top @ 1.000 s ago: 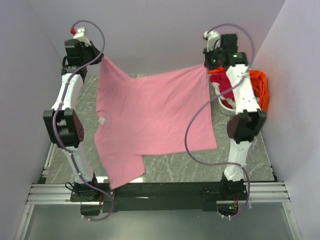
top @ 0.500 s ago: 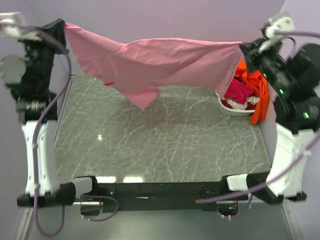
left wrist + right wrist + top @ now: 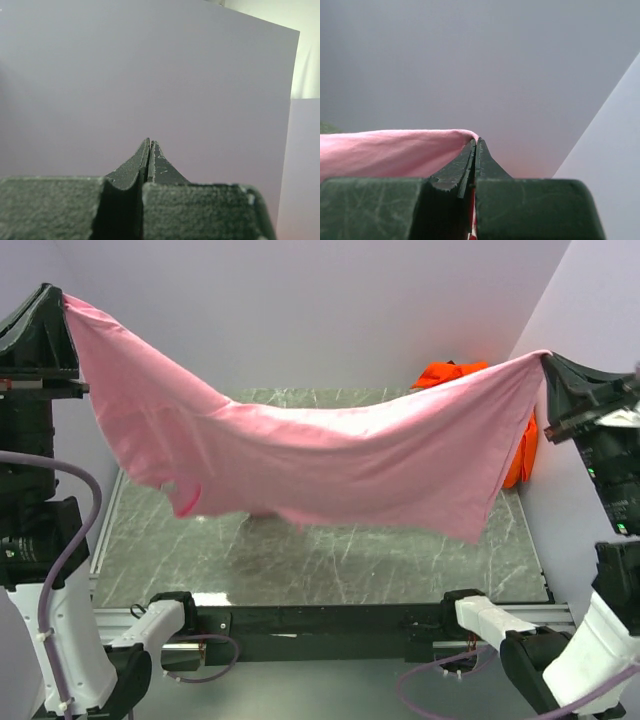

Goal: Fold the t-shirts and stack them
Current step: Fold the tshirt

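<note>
The left gripper [image 3: 64,300] is clenching its two black fingers tight, high up at the left side. A corner of the light pink cloth t-shirt [image 3: 330,455] is running straight into its tip. From its own wrist camera the fingers [image 3: 160,169] are pressing flat together with no gap, though no cloth is showing there. The right gripper [image 3: 548,362] is holding high at the right side, its jaws pinching the opposite corner. In its wrist view the pink fabric is draping away to the left from between the closed fingertips.

Between the two arms the shirt is hanging spread in the air, sagging in the middle, with a short sleeve dangling at its lower left. Its bottom edge is hanging low over the dark grey marbled tabletop [image 3: 330,565]; I cannot tell whether the lowest fold is touching it.

A bright orange cloth t-shirt [image 3: 452,372] is peeking over the pink shirt's upper edge at the far right corner, and more orange is showing beside the pink shirt's right edge. Pale lilac walls [image 3: 300,310] are closing in the table.
</note>
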### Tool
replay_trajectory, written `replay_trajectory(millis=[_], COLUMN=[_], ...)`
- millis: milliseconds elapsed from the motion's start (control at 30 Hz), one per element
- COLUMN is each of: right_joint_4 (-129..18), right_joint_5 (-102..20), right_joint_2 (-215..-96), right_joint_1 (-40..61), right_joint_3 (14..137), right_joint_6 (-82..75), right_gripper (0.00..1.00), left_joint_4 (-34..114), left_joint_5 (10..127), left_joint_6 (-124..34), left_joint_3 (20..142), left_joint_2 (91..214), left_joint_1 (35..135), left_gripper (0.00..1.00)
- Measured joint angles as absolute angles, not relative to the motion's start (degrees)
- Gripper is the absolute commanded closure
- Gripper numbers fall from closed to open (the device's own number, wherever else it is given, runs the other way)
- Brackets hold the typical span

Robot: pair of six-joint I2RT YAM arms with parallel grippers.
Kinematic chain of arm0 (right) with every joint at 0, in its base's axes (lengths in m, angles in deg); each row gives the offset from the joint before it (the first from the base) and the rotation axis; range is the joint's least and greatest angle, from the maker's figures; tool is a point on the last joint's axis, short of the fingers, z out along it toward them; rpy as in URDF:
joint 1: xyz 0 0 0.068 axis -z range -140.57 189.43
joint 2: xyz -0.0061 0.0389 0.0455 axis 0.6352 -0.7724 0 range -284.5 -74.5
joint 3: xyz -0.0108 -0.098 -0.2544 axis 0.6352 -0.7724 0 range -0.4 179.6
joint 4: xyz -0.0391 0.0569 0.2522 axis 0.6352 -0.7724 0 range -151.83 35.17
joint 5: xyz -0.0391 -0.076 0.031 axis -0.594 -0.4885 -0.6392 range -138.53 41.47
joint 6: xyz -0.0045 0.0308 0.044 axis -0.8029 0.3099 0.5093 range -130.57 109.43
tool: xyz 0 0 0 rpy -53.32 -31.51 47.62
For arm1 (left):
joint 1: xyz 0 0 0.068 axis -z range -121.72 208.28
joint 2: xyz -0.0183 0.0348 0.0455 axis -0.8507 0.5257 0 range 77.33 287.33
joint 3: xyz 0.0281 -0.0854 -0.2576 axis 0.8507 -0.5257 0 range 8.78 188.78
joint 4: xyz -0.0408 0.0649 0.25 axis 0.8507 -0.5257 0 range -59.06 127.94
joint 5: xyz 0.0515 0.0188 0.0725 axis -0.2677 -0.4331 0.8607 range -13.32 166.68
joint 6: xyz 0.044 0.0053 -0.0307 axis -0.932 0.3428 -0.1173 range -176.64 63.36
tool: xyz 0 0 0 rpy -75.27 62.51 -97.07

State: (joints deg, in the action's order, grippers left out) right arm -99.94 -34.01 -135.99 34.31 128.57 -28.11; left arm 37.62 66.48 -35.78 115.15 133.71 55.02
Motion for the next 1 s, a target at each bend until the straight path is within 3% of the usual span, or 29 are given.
replay_trajectory(millis=[133, 367, 567, 800, 1000], right_joint_4=[-96.96, -91.26, -84.53, -79.89, -80.46], right_joint_5=[-33.85, -32.87, -30.66, -27.60, -29.63], right_joint_2=[-135.79, -140.38, -155.44, -179.42, -197.54], right_joint_1=[34.31, 34.31, 34.31, 34.11, 33.89], right_joint_3=[119.80, 99.34, 89.77, 92.18, 102.25], right_joint_6=[-28.11, -28.07, -27.67, -28.20, -29.57], right_gripper=[1.00, 1.00, 1.00, 1.00, 1.00], left_joint_4=[38.12, 43.37, 48.55, 55.26, 55.48], left_joint_5=[67.40, 71.16, 73.43, 75.07, 74.70], left_joint_6=[-36.45, -37.26, -36.30, -36.19, -35.97], left_joint_3=[111.28, 88.11, 71.63, 65.69, 74.52], left_joint_2=[132.66, 132.33, 142.74, 166.10, 185.18], left_joint_1=[55.34, 55.39, 55.37, 55.08, 53.07], left_gripper=[1.00, 1.00, 1.00, 1.00, 1.00])
